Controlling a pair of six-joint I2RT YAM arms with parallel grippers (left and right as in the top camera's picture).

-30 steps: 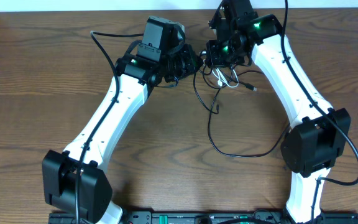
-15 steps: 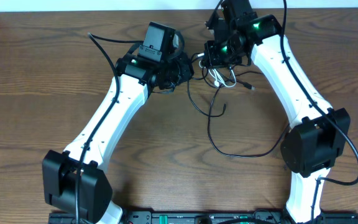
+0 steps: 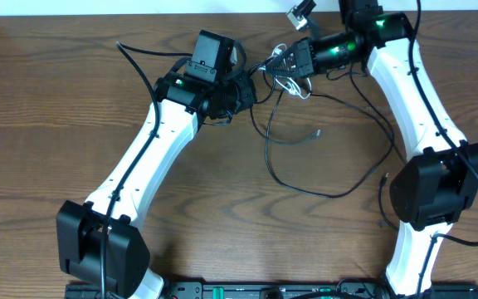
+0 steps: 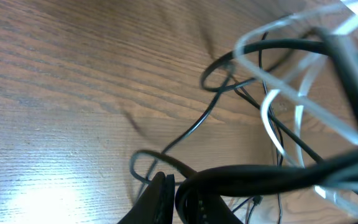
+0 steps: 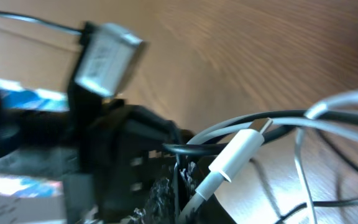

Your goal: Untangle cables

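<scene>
— What colour is the table [image 3: 48,108]?
— Mid-brown wood, with darker grain streaks running across it.
— And the cords?
— The black cables [image 3: 326,195] are plain black. The white cable [image 3: 293,85] is plain white, and its plug [image 5: 235,155] is white with a grey tip.
— The arms?
— The left arm [image 3: 152,158] and right arm [image 3: 421,100] have white shells, black joints and small green lights [image 3: 334,51].

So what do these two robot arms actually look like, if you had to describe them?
They are a matching pair. The left arm and right arm have long white shells joined by bulky black joints. Small green lights glow near the wrists, and black wires run along them. The left gripper and right gripper are black, each with two fingers.
</scene>
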